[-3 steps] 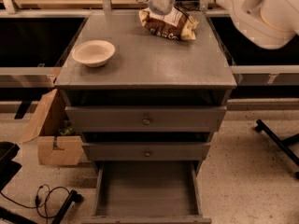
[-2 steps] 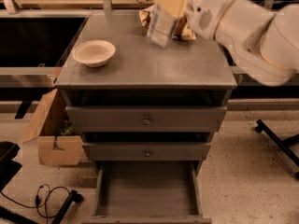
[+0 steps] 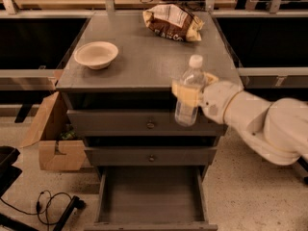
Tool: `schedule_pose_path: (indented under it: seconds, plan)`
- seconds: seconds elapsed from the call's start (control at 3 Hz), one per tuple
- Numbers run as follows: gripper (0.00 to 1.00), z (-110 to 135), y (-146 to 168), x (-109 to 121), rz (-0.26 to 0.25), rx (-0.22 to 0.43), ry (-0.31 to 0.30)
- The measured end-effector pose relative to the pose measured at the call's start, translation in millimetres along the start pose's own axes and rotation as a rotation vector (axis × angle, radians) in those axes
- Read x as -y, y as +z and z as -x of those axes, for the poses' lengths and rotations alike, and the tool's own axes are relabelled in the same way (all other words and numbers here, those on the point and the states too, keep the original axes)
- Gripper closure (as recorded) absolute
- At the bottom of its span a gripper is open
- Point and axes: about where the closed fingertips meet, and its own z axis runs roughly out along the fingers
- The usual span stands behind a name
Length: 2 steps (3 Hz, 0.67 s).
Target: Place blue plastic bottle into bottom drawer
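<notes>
We see the gripper (image 3: 193, 89) in front of the grey cabinet (image 3: 144, 67), level with its front edge and towards its right side. It comes in from the right on a white arm (image 3: 262, 124). Its two fingers are closed on the blue plastic bottle (image 3: 185, 113), and one yellowish pad (image 3: 184, 93) lies across the middle of the bottle.

The bottle stands nearly upright in that grasp, with its white cap (image 3: 196, 61) on top. Its lower end hangs in front of the top drawer (image 3: 115, 124). It is held in the air, touching neither the cabinet top nor any drawer.

Well below it, the bottom drawer (image 3: 151, 196) is pulled out towards us, showing its flat grey floor and low sides. The top drawer and the middle drawer (image 3: 115, 156) above it are pushed in, each with a small round knob at its centre.

On the cabinet top we find a pale bowl (image 3: 96, 55) near the left edge. A crumpled brown snack bag (image 3: 172, 23) lies at the back, right of centre, well apart from the bowl.

To the left of the cabinet an open cardboard box (image 3: 53, 141) sits on the speckled floor (image 3: 240, 191). Black cables (image 3: 48, 203) lie in front of the box.
</notes>
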Motion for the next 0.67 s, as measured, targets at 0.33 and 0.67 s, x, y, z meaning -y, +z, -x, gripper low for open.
schedule_pose_path:
  seconds: [0.33,0.67]
  plan:
    - [1.00,-142.2,29.6,-18.8,-0.039,-0.184,-0.042]
    - [1.00,-142.1,29.8,-19.6,-0.036,-0.184,-0.042]
